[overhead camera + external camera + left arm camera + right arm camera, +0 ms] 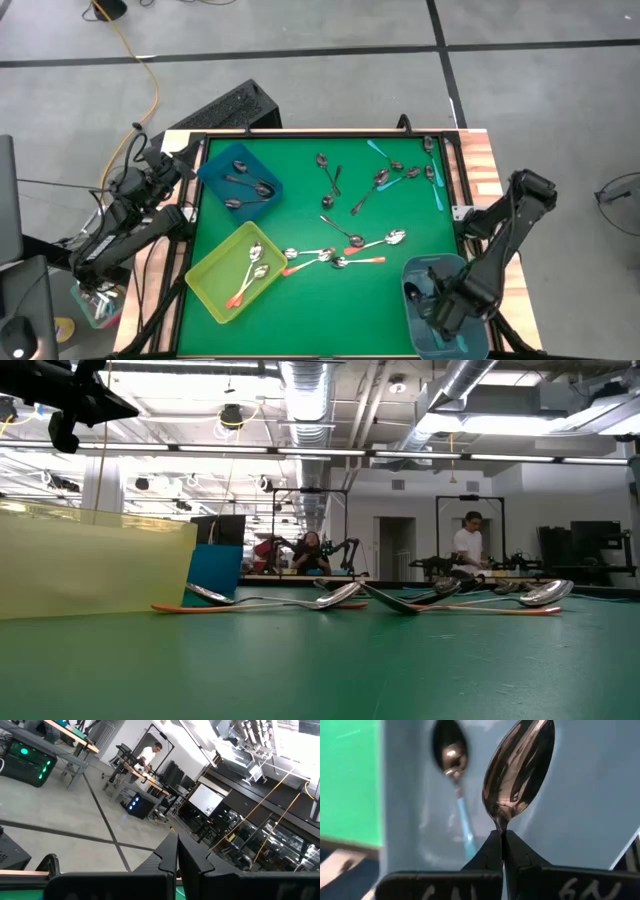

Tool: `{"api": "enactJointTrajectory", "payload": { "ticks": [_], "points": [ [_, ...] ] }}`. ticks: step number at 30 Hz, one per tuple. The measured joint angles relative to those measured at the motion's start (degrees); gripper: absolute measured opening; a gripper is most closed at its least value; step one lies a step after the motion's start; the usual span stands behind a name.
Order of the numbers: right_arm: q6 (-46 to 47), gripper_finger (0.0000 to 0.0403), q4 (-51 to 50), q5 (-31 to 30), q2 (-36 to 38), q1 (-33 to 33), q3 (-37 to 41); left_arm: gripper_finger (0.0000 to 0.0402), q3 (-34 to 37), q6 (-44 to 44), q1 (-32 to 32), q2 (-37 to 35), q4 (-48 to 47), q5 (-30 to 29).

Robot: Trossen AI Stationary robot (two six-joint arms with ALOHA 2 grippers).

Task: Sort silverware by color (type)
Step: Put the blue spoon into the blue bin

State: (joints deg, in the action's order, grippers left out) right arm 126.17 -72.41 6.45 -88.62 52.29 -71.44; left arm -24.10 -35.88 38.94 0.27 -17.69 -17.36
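My right gripper (437, 312) (501, 834) is over the pale blue bin (470, 340) at the table's near right and is shut on a dark spoon (519, 767). A teal-handled spoon (451, 755) lies on the floor of that bin. My left gripper (177, 851) is shut and empty, off the table's left edge (152, 172), pointing into the room. Orange-handled spoons (340, 258), dark grey spoons (327, 170) and teal-handled spoons (405, 170) lie flat on the green mat. My right gripper pinches the dark spoon at its neck (500, 824), just below the bowl, between the free ends of its two fingers. The bowl sticks out ahead of the fingertips, above the bin floor. The fingers hide the handle.
A dark blue bin (212, 172) with dark grey spoons stands at the far left. A yellow-green bin (205, 275) with orange-handled spoons stands at the near left. The middle of the green mat (300, 300) near the front edge is bare. People stand in the room behind.
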Motion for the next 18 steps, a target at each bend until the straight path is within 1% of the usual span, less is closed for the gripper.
{"api": "enactJointTrajectory", "payload": {
  "ticks": [3, 10, 18],
  "points": [
    [-0.15, 0.0005, -1.61, -0.37, -2.52, -0.01, 0.05, 0.0, 0.0, -0.05, 0.0, 0.0, 0.0, 0.01],
    [-3.02, 0.0005, -0.31, -0.45, -8.7, 1.34, 0.37, 0.0, 0.0, 0.87, 0.0, -0.02, -0.04, -0.08],
    [-3.19, 0.0005, 2.81, -0.49, -13.3, 2.21, 0.39, 0.0, 0.0, 0.97, 0.0, -0.01, -1.96, -2.67]
  ]
}}
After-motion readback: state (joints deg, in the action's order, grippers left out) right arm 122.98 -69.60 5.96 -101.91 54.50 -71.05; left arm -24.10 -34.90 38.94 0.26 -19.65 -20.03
